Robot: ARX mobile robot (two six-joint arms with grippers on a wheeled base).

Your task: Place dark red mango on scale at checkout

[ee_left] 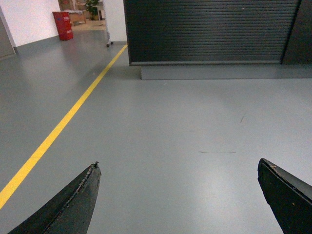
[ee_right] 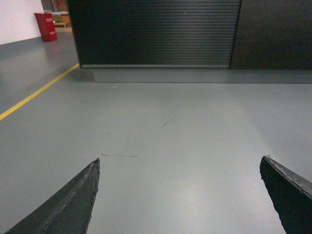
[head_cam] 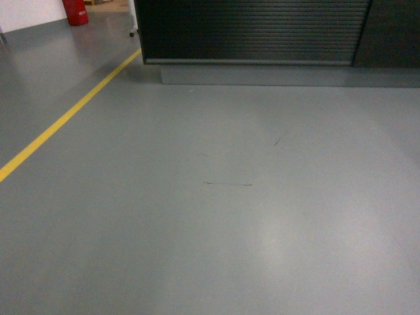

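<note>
The checkout (head_cam: 256, 29) fills the top of the head view: a dark counter with a ribbed slatted front on a grey plinth (head_cam: 262, 74). It also appears in the left wrist view as the checkout (ee_left: 209, 29) and in the right wrist view as the checkout (ee_right: 156, 31). The dark red mango and the scale are out of view. My left gripper (ee_left: 178, 168) is open over bare grey floor with nothing between its fingers. My right gripper (ee_right: 179, 163) is open too, also holding nothing. Neither gripper shows in the head view.
A yellow floor line (head_cam: 65, 118) runs diagonally at the left, toward the counter's left corner. A red bin (head_cam: 76, 11) stands far back left by a white wall. Grey floor (head_cam: 216, 216) lies between me and the counter.
</note>
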